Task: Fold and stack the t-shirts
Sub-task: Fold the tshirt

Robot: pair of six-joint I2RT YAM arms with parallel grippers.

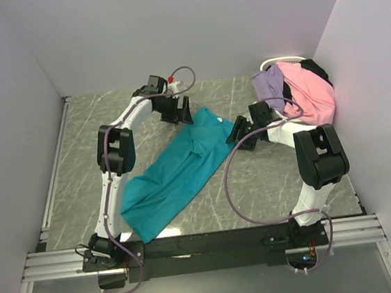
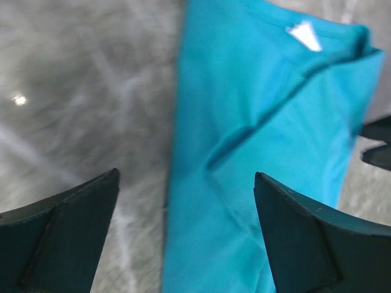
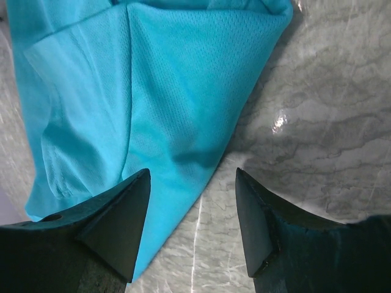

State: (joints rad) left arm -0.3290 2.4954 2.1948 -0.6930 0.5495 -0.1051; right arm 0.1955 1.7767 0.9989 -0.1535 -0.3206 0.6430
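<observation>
A teal t-shirt (image 1: 177,173) lies folded lengthwise in a long strip across the marble table, collar end at the far right. My left gripper (image 1: 182,114) is open and empty, hovering over the shirt's far left edge; the left wrist view shows the teal cloth's edge between the fingers, with its white label beyond them. My right gripper (image 1: 238,129) is open and empty at the shirt's right edge; the right wrist view shows the cloth's edge (image 3: 153,104) under the jaws. Pink (image 1: 309,96), lavender (image 1: 270,86) and black (image 1: 317,69) t-shirts are heaped at the far right.
A white wire-rimmed basket (image 1: 283,61) holds the heaped shirts in the far right corner. White walls close in the table on the left, back and right. A metal rail (image 1: 206,243) runs along the near edge by the arm bases.
</observation>
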